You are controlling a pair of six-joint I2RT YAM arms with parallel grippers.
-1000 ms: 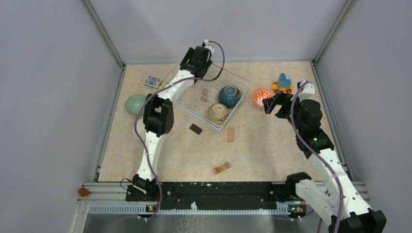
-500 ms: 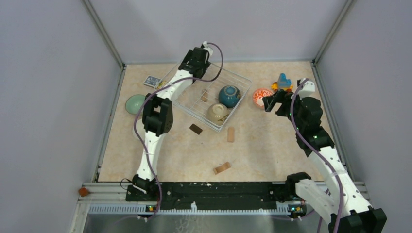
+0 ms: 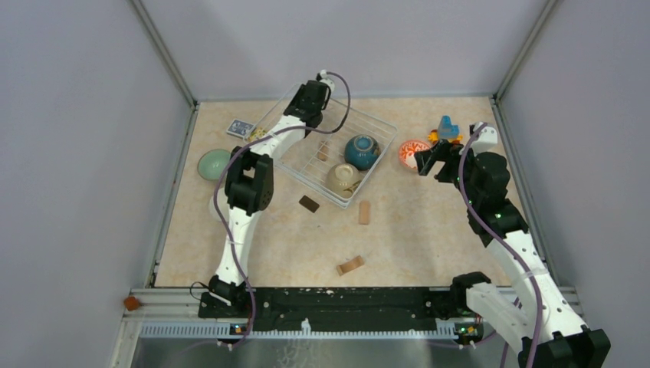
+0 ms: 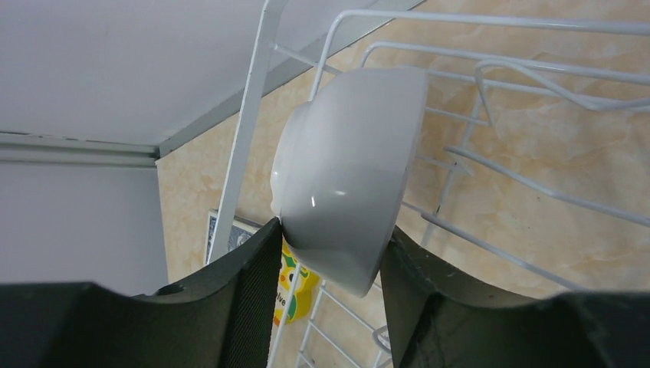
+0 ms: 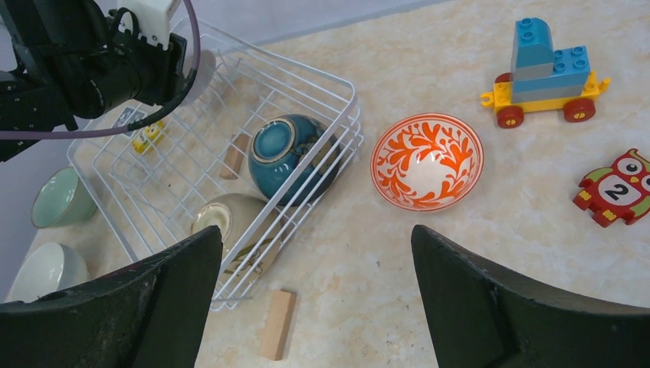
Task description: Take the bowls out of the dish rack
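Since a second ago the left arm's wrist has dipped slightly toward 7 o'clock over the large white wire-grid dish rack (image 5: 354,123), and its fingers have drawn in.

Seen from above, a pale green round ceramic bowl (image 3: 213,163) sits on the beige marbled tabletop (image 3: 429,230) at the rack's 9 o'clock. The right wrist view shows a second white round bowl (image 5: 42,270) just beside it, toward 6 o'clock.

The left claw (image 4: 331,234) is still closing on a glossy white round ceramic bowl (image 4: 345,169): one black finger (image 4: 257,284) faces its foot side and the other its rim side. This bowl stands on edge inside the rack, at the rack's 11 o'clock corner, close to the wire wall.

A small pale wooden block (image 5: 232,156) lies on the rack floor. A dark teal round ceramic bowl (image 3: 362,151) lies tipped on its side toward the rack's 3 o'clock. A beige round ceramic bowl (image 3: 343,178), also tipped, lies just beside it at the 5 o'clock corner.

Outside the rack at 3 o'clock, a white round bowl with orange-red pattern (image 3: 414,152) sits upright on the tabletop, with a colourful toy brick train (image 3: 445,132) near it at 1 o'clock.

The right claw (image 5: 316,234) is spread wide and released, holding nothing, above the tabletop at 5 o'clock from the patterned bowl.
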